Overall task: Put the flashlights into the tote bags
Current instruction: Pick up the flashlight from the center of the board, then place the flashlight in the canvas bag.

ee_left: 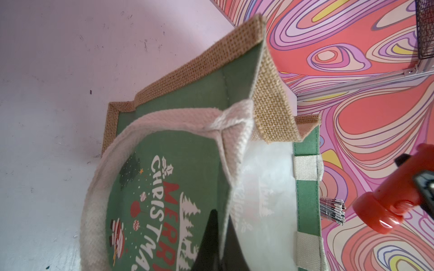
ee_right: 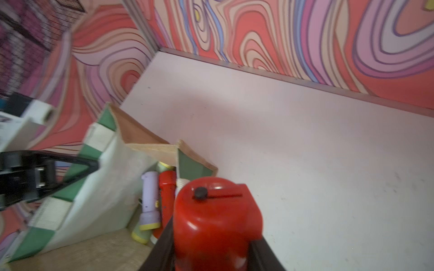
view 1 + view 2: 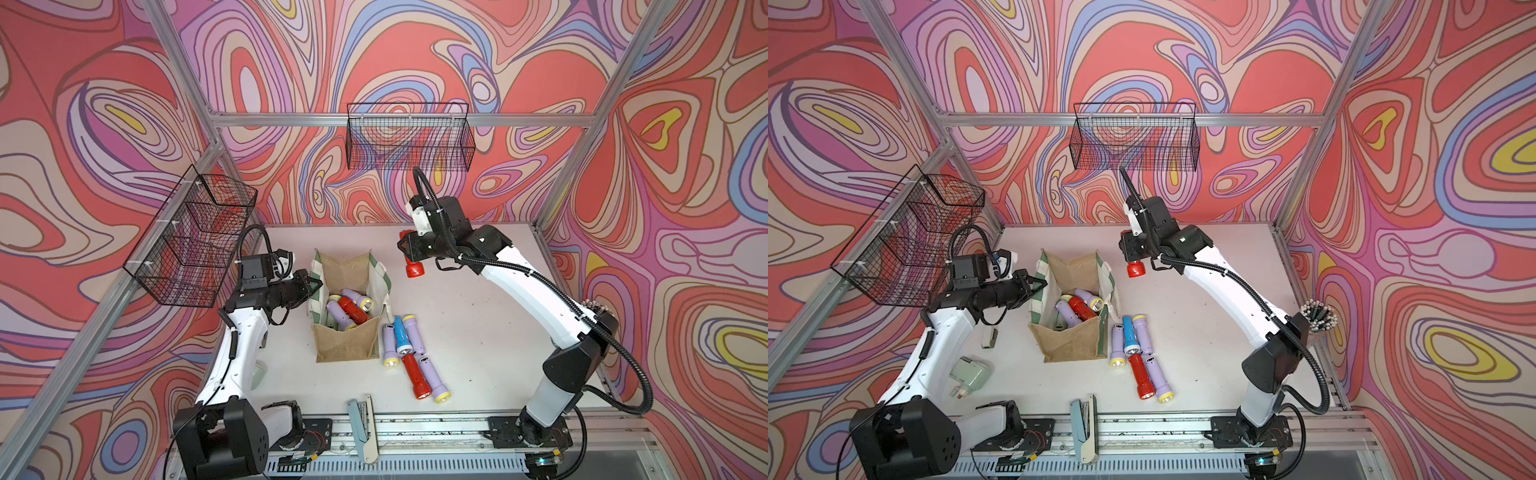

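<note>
R gripper [image 3: 406, 250] is up off the table [image 3: 478, 332], jaws clamped on a red flashlight [image 3: 414, 268] around its body. Wide head end points down and toward the front edge. It hangs just beside the tote bag [image 3: 345, 347], off the bag's far right corner, and looks beside the mouth rather than over it (hard to be sure from above). In the right wrist view the torch's black switch faces the cam, w/ the bag mouth and the torches inside visible past it.

L gripper [image 3: 312, 284] is closed tight, pinching the bag's left wall at the top rim. Left wrist view shows dark fingers [image 1: 211, 241] on either side of the green printed panel. Bag stands upright, mouth open, white handle flopped over its right side.

Bagged flashlights [image 3: 353, 309]: 1 red, 2 lilac w/ yellow rims, plus pale green partly hidden under them.

Loose flashlights [image 3: 402, 334] lie on the table just right of the bag. Lilac, blue, lilac sit side by side, touching; red and lilac are nearer the front edge.

Pale green item [image 3: 971, 372] lies by the L arm, can't tell what it is.
</note>
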You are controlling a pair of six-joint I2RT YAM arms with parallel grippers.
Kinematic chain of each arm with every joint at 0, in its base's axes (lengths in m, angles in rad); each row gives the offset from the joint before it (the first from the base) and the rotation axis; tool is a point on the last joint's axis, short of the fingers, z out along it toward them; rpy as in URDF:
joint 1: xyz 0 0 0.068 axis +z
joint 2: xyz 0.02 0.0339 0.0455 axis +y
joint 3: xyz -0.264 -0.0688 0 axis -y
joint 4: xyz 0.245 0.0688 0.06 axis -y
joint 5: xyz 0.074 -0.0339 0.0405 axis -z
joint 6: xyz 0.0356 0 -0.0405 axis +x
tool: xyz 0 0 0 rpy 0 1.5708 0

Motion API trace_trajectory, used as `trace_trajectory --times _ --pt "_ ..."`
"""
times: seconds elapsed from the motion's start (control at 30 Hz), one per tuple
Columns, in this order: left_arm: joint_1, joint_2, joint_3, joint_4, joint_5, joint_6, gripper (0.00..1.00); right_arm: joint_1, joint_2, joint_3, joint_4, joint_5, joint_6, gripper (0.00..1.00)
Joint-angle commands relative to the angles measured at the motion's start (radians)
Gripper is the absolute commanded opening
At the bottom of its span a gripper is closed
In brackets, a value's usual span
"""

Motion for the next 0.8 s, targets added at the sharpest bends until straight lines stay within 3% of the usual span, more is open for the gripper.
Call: trace_trajectory --times 0.0,0.2,0.37,0.77 --pt "0.004 0.011 -0.002 0.023 0.007 -0.012 0.0 0.044 -0.006 -0.04 0.214 -0.143 0.011 0.22" --pt "0.003 0.0 -0.004 0.043 0.04 -0.036 0.0 0.097 0.089 -0.041 0.38 -0.277 0.107 0.22" --pt "0.004 -0.001 -0.02 0.061 0.055 -0.048 0.0 0.155 0.22 0.032 0.404 -0.383 0.176 0.21" --pt "0.004 -0.004 -0.033 0.072 0.06 -0.054 0.0 0.193 0.371 0.02 0.368 -0.369 0.26 0.19"
